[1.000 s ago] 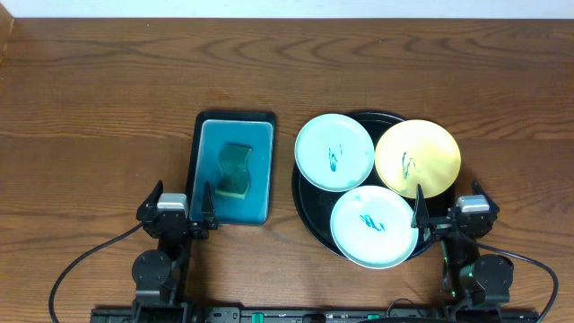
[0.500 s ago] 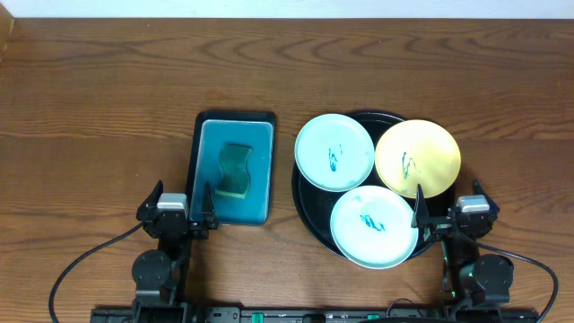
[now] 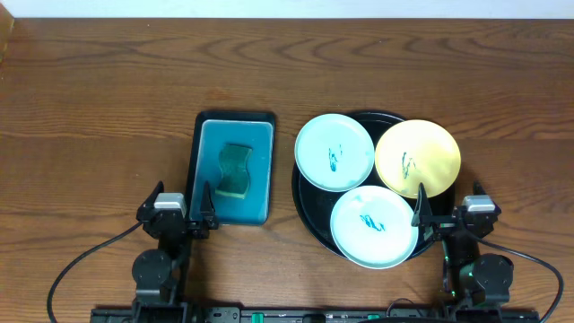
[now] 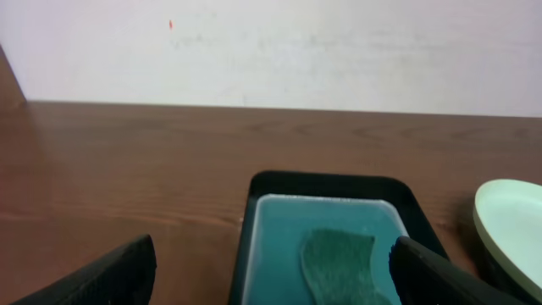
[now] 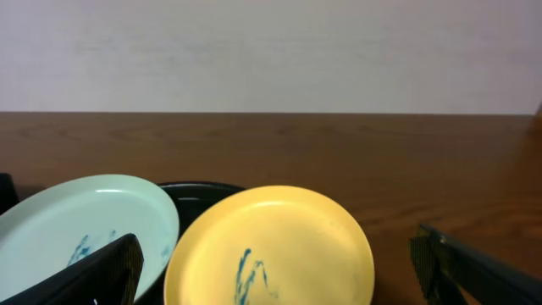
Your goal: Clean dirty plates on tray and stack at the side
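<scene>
Three dirty plates with teal scribbles sit on the round black tray [image 3: 308,205]: a mint-white one [image 3: 334,152] at the back left, a yellow one [image 3: 417,158] at the back right, a mint-white one [image 3: 374,226] at the front. My right gripper [image 3: 443,212] is open and empty at the tray's front right edge; its wrist view shows the yellow plate [image 5: 269,246] between the fingers [image 5: 279,275] and a mint plate [image 5: 85,229] to the left. My left gripper [image 3: 183,208] is open and empty at the near end of the teal tray.
A rectangular teal tray [image 3: 208,193] with a green sponge [image 3: 235,170] lies left of the black tray. It shows in the left wrist view [image 4: 271,246] with the sponge [image 4: 339,258] ahead of the fingers [image 4: 271,275]. Bare wooden table surrounds everything.
</scene>
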Available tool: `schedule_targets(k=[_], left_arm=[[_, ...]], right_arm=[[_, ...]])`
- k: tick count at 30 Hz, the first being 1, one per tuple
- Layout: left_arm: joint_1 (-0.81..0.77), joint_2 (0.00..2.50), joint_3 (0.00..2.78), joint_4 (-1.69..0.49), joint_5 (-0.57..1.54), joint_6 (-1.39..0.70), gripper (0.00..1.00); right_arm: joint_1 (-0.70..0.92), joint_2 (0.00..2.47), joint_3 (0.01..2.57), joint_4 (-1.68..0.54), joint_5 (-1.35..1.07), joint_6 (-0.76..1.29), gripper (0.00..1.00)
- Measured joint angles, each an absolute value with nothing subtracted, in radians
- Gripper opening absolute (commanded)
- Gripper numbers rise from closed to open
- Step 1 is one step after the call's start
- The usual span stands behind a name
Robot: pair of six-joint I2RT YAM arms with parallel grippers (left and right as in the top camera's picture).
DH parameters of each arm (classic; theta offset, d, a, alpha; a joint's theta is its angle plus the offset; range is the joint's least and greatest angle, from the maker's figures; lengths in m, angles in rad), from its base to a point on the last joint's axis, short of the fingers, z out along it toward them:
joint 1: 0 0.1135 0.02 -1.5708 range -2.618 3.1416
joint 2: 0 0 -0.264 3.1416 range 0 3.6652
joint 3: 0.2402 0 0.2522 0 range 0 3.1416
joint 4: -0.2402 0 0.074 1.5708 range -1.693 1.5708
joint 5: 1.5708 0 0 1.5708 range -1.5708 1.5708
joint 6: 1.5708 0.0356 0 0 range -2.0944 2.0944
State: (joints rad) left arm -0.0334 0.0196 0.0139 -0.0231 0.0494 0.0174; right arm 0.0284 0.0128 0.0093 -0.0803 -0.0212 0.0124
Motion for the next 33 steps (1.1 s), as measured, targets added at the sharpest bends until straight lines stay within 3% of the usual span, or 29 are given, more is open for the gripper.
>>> schedule_targets(k=[8, 15, 33], left_arm=[[-0.033, 0.177, 0.082, -0.113, 0.045, -0.011, 0.88], [-0.033, 0.43, 0.326, -0.253, 0.045, -0.027, 0.88], [-0.033, 0.908, 0.878, -0.913, 0.097, -0.031, 0.89]], right_arm=[[0.028, 0.068, 0.082, -0.186, 0.001, 0.055, 0.99], [0.028, 0.252, 0.247, -0.29, 0.001, 0.103, 0.99], [0.028, 0.864, 0.759, -0.845, -0.035, 0.151, 0.99]])
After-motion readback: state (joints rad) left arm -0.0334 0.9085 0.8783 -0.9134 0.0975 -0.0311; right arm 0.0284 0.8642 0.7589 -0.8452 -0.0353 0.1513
